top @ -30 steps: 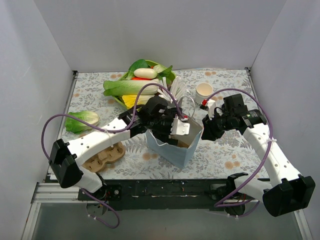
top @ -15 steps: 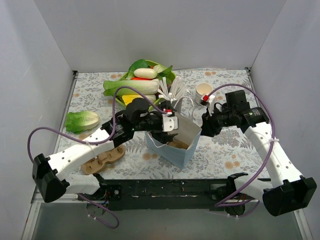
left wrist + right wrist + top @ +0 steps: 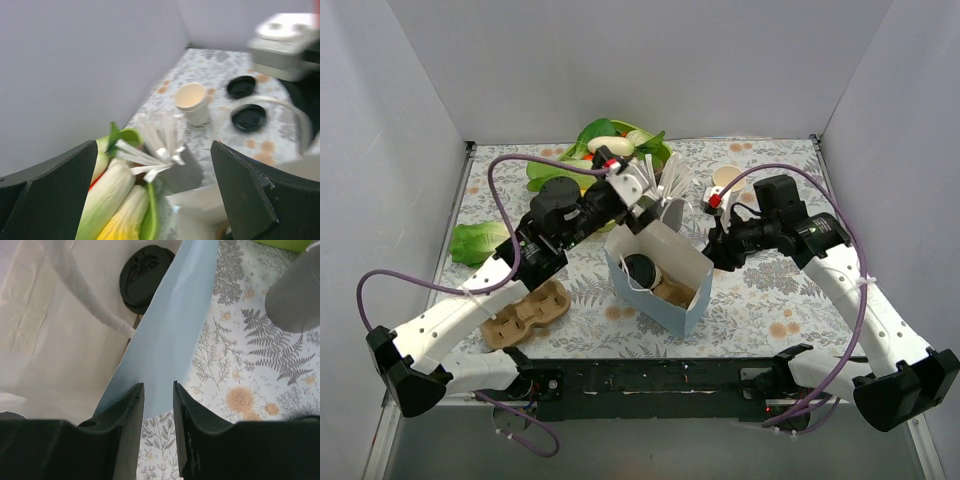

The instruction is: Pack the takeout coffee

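Note:
A cream-white paper cup [image 3: 727, 180] stands open, without a lid, at the back right; it also shows in the left wrist view [image 3: 192, 102], with two loose black lids [image 3: 248, 117] beyond it. A light blue paper bag [image 3: 665, 290] stands open mid-table with a round black lid [image 3: 640, 268] inside, also seen in the right wrist view [image 3: 145, 277]; a white cup is under it. My left gripper [image 3: 642, 198] is wide open and empty above the bag's back edge, near the straws [image 3: 160, 142]. My right gripper [image 3: 712, 255] is narrowly open [image 3: 159, 390] beside the bag's outer wall [image 3: 170, 340], holding nothing.
A grey metal cup [image 3: 295, 295] of white straws [image 3: 660, 185] stands behind the bag. A green bowl of vegetables [image 3: 605, 160] is at the back. A lettuce [image 3: 480, 242] lies left and a brown cup carrier [image 3: 525, 312] front left. Grey walls enclose the table.
My left gripper has risen out of the bag and swung back toward the straws. A black lid now shows inside the bag. My right gripper has shifted slightly left.

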Tool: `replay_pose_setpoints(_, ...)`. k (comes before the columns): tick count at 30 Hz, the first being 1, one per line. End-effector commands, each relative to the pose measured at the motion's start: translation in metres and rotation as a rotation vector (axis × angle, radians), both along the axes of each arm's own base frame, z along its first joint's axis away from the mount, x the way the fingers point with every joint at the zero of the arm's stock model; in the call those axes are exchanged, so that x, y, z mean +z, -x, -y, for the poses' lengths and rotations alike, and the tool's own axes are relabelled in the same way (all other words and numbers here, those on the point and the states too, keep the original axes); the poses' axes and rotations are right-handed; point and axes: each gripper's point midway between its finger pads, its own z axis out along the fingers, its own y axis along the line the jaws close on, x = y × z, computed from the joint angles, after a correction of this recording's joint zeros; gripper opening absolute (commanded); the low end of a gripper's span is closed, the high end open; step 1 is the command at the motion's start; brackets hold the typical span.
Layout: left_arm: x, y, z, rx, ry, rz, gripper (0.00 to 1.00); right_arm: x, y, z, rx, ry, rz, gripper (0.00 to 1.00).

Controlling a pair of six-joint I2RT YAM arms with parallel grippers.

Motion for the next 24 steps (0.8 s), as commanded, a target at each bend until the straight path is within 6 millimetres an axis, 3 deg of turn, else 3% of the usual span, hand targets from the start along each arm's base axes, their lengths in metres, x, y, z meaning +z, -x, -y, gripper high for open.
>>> replay_pose_setpoints(1, 0.035, -0.054, -0.071, 0.362, 0.115, -0.008, 0.98, 0.029, 0.004, -0.022, 0.083, -0.045, 0.125, 0.37)
replay_pose_setpoints(4, 0.022, -0.078, -0.112, 0.514, 0.126, -0.091, 0.98, 0.034, 0.011, -0.028, 0.112, -0.052, 0.135, 0.37)
replay_pose_setpoints(7, 0.004, -0.080, -0.136, 0.571, 0.125, -0.145, 0.98, 0.038, 0.018, -0.033, 0.151, -0.058, 0.143, 0.37)
replay_pose_setpoints(8, -0.015, -0.078, -0.139, 0.575, 0.096, -0.174, 0.98, 0.039, 0.020, -0.034, 0.165, -0.057, 0.151, 0.37)
replay_pose_setpoints(11, -0.043, -0.068, -0.144, 0.565, 0.057, -0.243, 0.98, 0.043, 0.025, -0.041, 0.205, -0.048, 0.175, 0.37)
replay_pose_setpoints(15, -0.066, -0.055, -0.133, 0.485, 0.024, -0.322, 0.98, 0.045, 0.026, -0.044, 0.226, -0.041, 0.194, 0.37)
replay_pose_setpoints(21, -0.073, -0.055, -0.132, 0.483, 0.012, -0.352, 0.98, 0.043, 0.015, -0.044, 0.158, -0.029, 0.196, 0.37)
replay_pose_setpoints(24, -0.068, -0.060, -0.130, 0.482, 0.008, -0.343, 0.98, 0.049, -0.013, -0.030, 0.003, 0.001, 0.230, 0.36)
